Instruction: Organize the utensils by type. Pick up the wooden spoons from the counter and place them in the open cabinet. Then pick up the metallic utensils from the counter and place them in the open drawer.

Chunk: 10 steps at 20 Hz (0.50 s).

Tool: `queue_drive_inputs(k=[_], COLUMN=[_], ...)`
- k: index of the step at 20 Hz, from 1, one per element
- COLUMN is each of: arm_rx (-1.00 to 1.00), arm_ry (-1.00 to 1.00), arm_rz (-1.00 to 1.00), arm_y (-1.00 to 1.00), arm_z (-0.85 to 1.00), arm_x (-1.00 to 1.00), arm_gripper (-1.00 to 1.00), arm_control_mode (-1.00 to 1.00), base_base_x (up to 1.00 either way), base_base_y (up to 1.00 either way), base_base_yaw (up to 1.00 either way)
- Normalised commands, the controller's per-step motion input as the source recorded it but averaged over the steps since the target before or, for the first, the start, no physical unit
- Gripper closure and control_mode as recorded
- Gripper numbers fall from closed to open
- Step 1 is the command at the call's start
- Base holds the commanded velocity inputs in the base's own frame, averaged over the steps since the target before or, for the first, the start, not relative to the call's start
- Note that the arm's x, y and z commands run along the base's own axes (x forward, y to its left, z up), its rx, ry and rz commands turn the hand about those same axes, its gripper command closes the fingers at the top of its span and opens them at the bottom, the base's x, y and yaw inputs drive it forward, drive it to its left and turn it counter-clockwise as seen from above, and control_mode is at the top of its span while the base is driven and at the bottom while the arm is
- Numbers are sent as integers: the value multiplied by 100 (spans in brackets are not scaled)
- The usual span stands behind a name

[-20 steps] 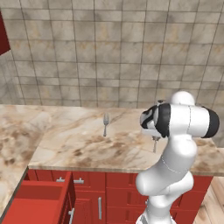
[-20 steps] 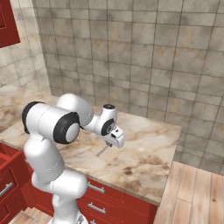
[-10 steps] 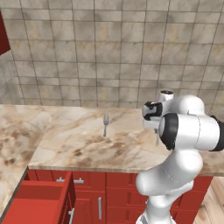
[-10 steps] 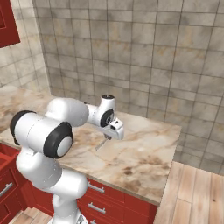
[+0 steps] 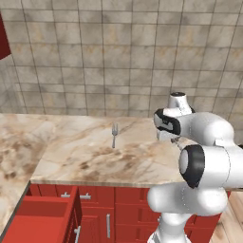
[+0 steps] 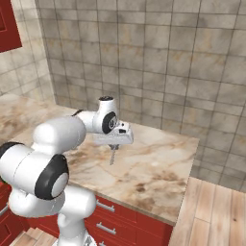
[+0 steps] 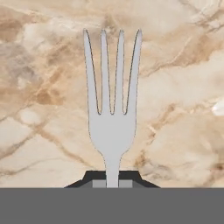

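Observation:
My gripper [image 6: 114, 145] is shut on a grey metal fork [image 6: 112, 156], which is held roughly level just above the beige counter [image 6: 153, 173]. The hand view looks down onto this fork [image 7: 112, 118]: its handle sits between the dark fingertips [image 7: 89, 177] and its tines point away over the marbled stone. A second fork [image 5: 114, 135] lies flat on the counter [image 5: 85, 156], well to the left of my gripper [image 5: 172, 136]. The open drawer [image 5: 42, 223] juts out at the lower left. A red wall cabinet's edge [image 5: 4, 38] shows at the top left. The wooden spoons are out of view.
A tiled wall [image 5: 118, 61] runs behind the counter. Red base drawers with silver handles [image 6: 108, 228] sit under it. The counter ends at the right over a wooden floor [image 6: 216, 211].
The arm's upper links have swung round, and the hand has drifted a little towards the wall with the fork still held. The fork on the counter has stayed put.

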Motion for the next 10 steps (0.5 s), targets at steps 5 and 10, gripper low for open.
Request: queue_drive_inputs(k=[5,10], arm_rx=[-19,-8], arm_ry=[0,-6], arm_rz=[66,54], arm_y=[7,4], arm_z=[30,35], arm_x=[-43,-34], arm_gripper=[100,100], arm_control_mode=[-100,-100], base_base_x=[0,0], base_base_y=[0,0], base_base_yaw=[0,0])
